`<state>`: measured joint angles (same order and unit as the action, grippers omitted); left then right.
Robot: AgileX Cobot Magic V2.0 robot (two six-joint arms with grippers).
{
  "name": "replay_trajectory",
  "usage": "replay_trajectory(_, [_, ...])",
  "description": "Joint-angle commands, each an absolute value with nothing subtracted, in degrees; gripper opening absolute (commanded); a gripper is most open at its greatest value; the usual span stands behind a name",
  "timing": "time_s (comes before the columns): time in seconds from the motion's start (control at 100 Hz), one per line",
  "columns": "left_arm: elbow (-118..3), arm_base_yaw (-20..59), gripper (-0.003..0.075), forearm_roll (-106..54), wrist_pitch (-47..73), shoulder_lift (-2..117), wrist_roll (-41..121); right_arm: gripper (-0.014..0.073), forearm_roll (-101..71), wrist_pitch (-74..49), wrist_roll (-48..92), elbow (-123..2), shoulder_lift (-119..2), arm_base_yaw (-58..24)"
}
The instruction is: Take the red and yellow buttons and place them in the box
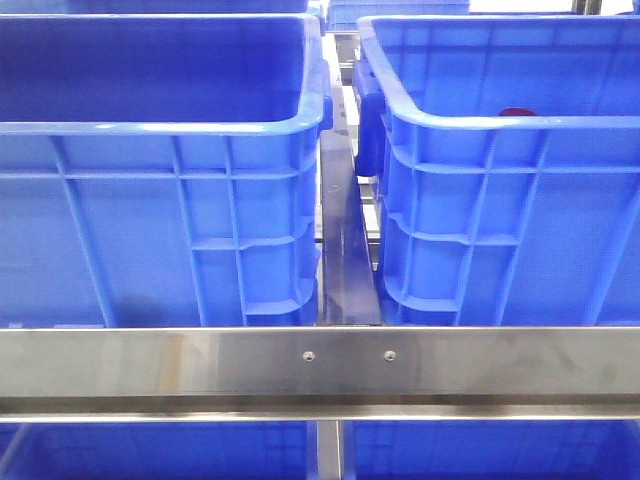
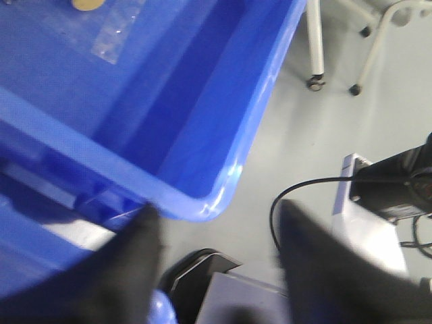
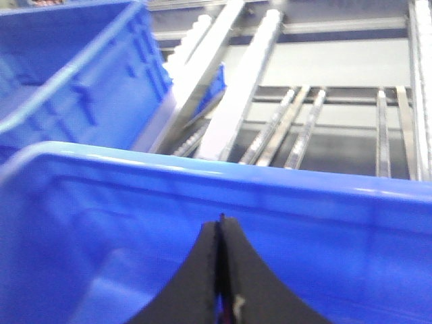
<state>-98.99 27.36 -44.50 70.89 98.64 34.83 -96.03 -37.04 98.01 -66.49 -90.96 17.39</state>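
Two bright blue crates stand side by side, the left crate [image 1: 150, 200] and the right crate [image 1: 500, 220]. A small dark red shape [image 1: 518, 112], perhaps the red button, peeks over the right crate's near rim. A yellow-orange button [image 2: 88, 4] lies on a crate floor [image 2: 135, 81] at the edge of the left wrist view. My left gripper [image 2: 216, 226] is open and empty, over that crate's corner rim and the grey floor beyond. My right gripper [image 3: 221, 221] is shut, its tips before a blue crate wall [image 3: 324, 243]. Neither gripper shows in the front view.
A steel rail [image 1: 320, 360] crosses in front of the crates, with a dark divider [image 1: 345, 250] between them. Metal roller rails [image 3: 297, 128] lie beyond the crate. A black cable [image 2: 297, 189], a grey device [image 2: 371, 223] and chair legs [image 2: 314, 47] are on the floor.
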Motion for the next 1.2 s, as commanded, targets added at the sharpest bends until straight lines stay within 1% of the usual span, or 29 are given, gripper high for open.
replay_trajectory(0.0, [-100.92,27.24,0.0047,-45.91,70.31,94.87,34.99,-0.0060,-97.81,-40.04,97.69,-64.79,-84.38,17.74])
replay_trajectory(0.01, [-100.92,27.24,0.0008,-45.64,70.31,94.74,34.99,-0.0060,-97.81,-40.04,97.69,-64.50,-83.64,17.74])
replay_trajectory(0.03, [-100.92,27.24,-0.0017,-45.21,70.31,94.72,34.99,-0.0060,-97.81,-40.04,97.69,-63.64,-82.54,17.74])
replay_trajectory(0.24, [-100.57,27.24,-0.0019,-39.50,68.32,92.76,31.45,-0.0060,-97.81,-40.04,97.69,-56.10,-72.53,17.74])
replay_trajectory(0.49, [-94.99,27.24,-0.0019,-26.38,57.99,88.09,24.11,-0.0060,-98.07,-39.64,97.54,-48.22,-63.28,17.74])
replay_trajectory(0.6, [-89.40,27.24,-0.0019,-23.07,51.29,84.45,21.65,-0.0060,-98.07,-39.64,97.39,-45.08,-58.66,17.74])
replay_trajectory(0.89, [-72.11,27.24,-0.0019,-22.57,35.64,74.40,21.54,-0.0060,-99.92,-39.59,97.33,-34.48,-45.89,17.58])
replay_trajectory(1.19, [-53.18,27.24,-0.0019,-22.66,19.15,62.81,21.54,-0.0060,-100.74,-39.84,97.33,-22.13,-29.12,17.58])
